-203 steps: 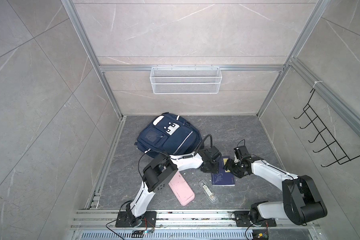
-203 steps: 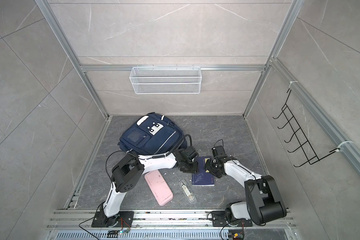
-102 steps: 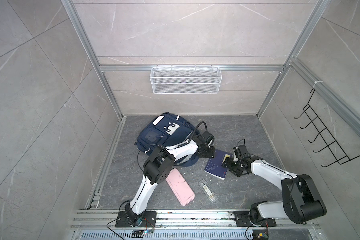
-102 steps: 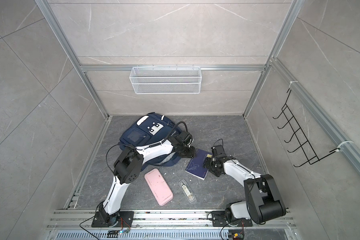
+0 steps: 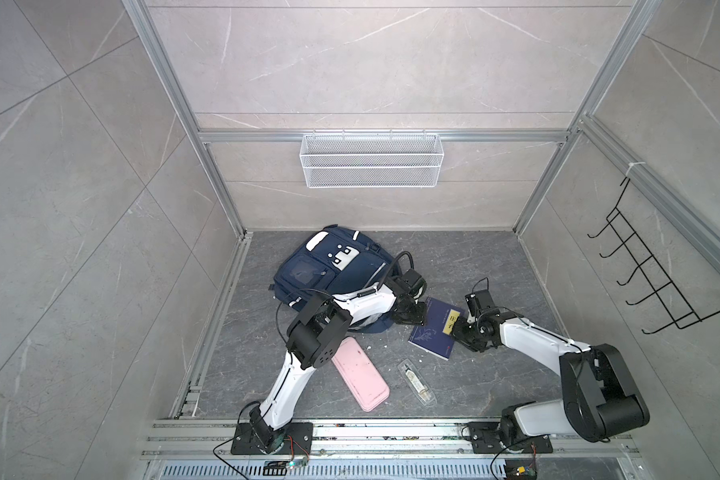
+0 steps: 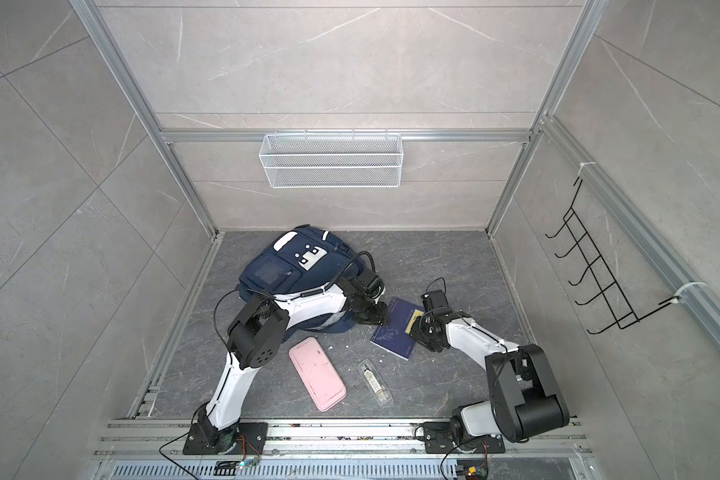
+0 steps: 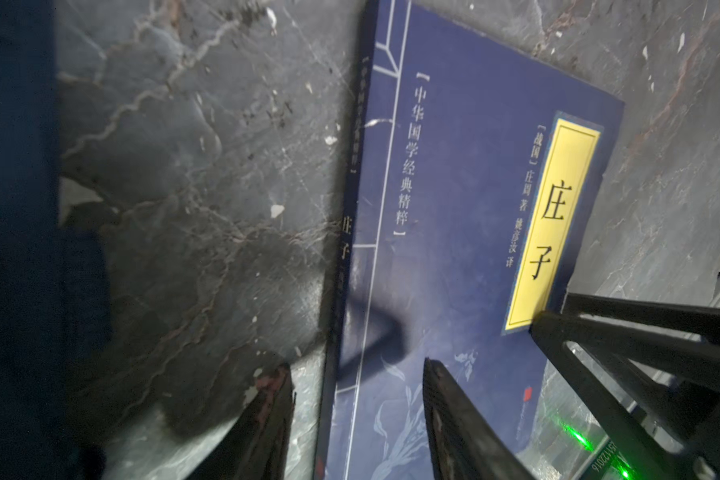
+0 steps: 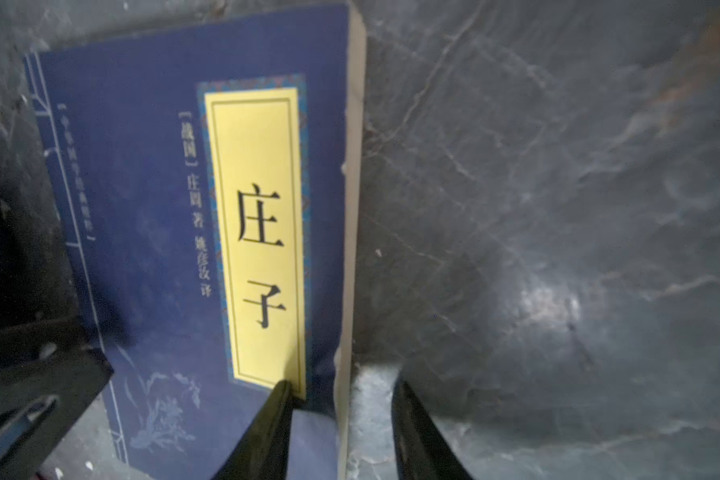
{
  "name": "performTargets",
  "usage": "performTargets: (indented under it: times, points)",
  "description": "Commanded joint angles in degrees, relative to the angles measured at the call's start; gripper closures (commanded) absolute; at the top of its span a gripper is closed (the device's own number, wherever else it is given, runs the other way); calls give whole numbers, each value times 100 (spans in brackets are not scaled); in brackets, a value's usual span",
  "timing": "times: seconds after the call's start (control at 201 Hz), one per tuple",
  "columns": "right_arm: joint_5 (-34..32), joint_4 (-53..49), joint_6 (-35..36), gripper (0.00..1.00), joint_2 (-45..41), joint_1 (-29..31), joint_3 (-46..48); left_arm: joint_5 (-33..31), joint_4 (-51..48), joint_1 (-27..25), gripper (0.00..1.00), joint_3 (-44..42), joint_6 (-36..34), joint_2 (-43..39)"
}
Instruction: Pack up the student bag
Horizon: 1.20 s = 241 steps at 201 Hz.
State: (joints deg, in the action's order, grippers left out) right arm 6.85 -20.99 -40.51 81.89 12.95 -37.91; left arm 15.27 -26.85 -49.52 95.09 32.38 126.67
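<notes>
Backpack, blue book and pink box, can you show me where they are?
backpack (image 5: 306, 272), in a top view, on its front pocket.
blue book (image 5: 429, 334), in a top view, on the middle of its cover.
pink box (image 5: 360, 374), in a top view, on the middle of its lid.

You have one bag (image 5: 333, 270) on the floor (image 5: 454, 257). You also count one book (image 5: 431, 336), with one yellow label (image 5: 451, 323) on its cover, one pink case (image 5: 360, 379) and one clear case (image 5: 416, 381). That makes four loose things in all. Hung up, you have one wire basket (image 5: 371, 166) and one rack (image 5: 649, 286), and the rack carries five hooks (image 5: 619, 284). Two arms reach in, a left arm (image 5: 362, 301) and a right arm (image 5: 533, 336), and each ends in one gripper: the left gripper (image 5: 414, 316) and the right gripper (image 5: 460, 330).
</notes>
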Motion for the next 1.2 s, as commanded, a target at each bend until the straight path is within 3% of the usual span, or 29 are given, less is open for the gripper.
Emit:
performTargets:
  times: [0.0, 0.05, 0.264, 0.801, 1.075, 1.194]
  points:
    - [-149, -173, 36, 66, 167, 22, -6, 111, 32, -12, 46, -129, 48, -214]
    - [-131, -167, 40, 71, 186, 23, -14, 177, 70, -17, 46, -126, 78, -183]
    - [-122, -159, 65, 73, 213, 17, -14, 480, 213, -72, 46, -52, 115, -90]
    - [-11, -162, 110, 77, 308, 20, -26, 1968, 2217, -102, 49, -699, 815, -631]
    - [9, -144, 122, 77, 288, 19, -8, 2376, 3192, -139, 61, -836, 1351, -620]
    - [16, -135, 127, 77, 275, 23, -2, 2302, 3125, -143, 64, -800, 1370, -612]
